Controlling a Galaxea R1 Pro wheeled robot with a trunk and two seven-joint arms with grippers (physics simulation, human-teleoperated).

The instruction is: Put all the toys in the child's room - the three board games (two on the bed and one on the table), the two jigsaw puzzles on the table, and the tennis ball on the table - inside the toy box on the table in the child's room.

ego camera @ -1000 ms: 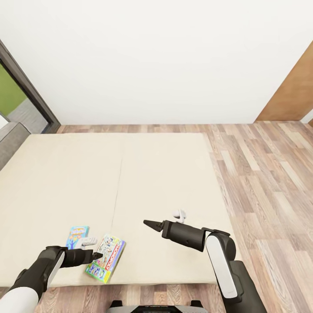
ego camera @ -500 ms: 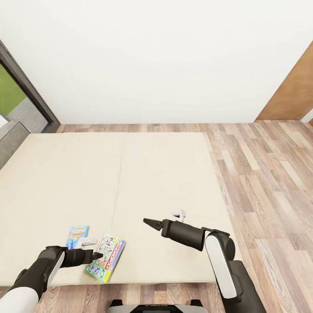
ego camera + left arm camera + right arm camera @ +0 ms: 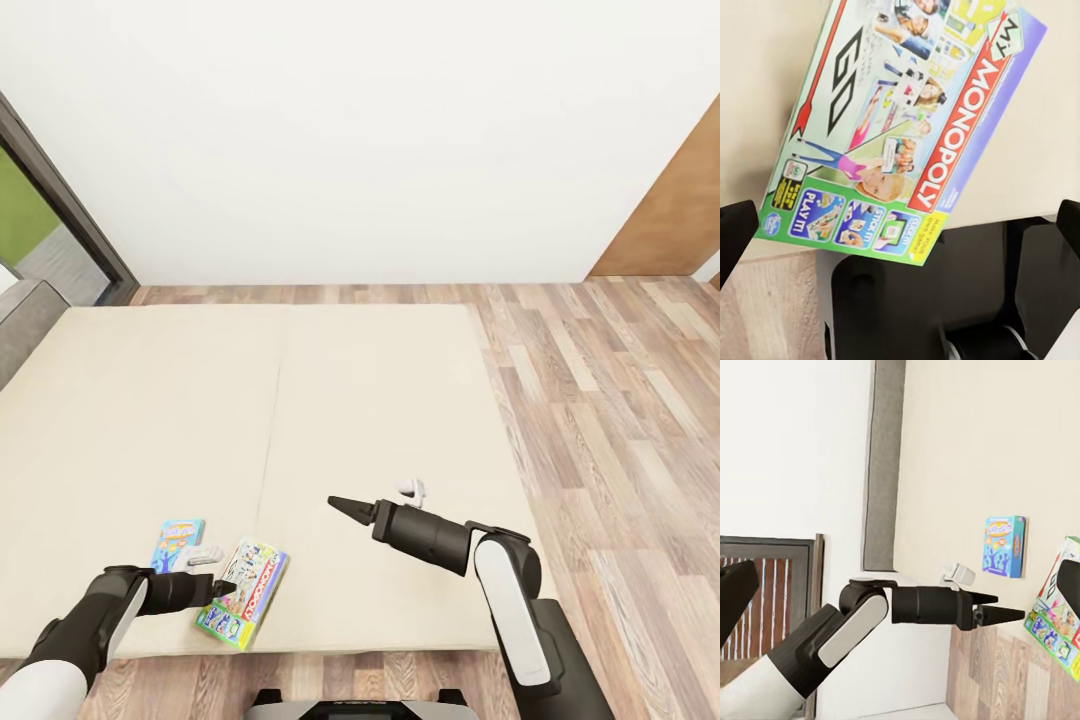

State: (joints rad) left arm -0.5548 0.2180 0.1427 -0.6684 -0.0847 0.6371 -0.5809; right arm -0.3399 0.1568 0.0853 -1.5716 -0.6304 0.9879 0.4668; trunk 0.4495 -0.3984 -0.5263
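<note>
Monopoly box [image 3: 243, 593] lies flat at the bed's [image 3: 380, 400] near edge, one corner overhanging. Blue box [image 3: 178, 542] sits just beside it, farther in. My left pincer [image 3: 226, 588] hovers over the Monopoly box, fingers spread, pinching nothing. My right pincer [image 3: 340, 506] hangs above bare mattress, spread, well apart.

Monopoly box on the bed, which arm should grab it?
Left. Its gripper hangs open right over the Monopoly box at the bed's near edge; the right gripper points elsewhere.
</note>
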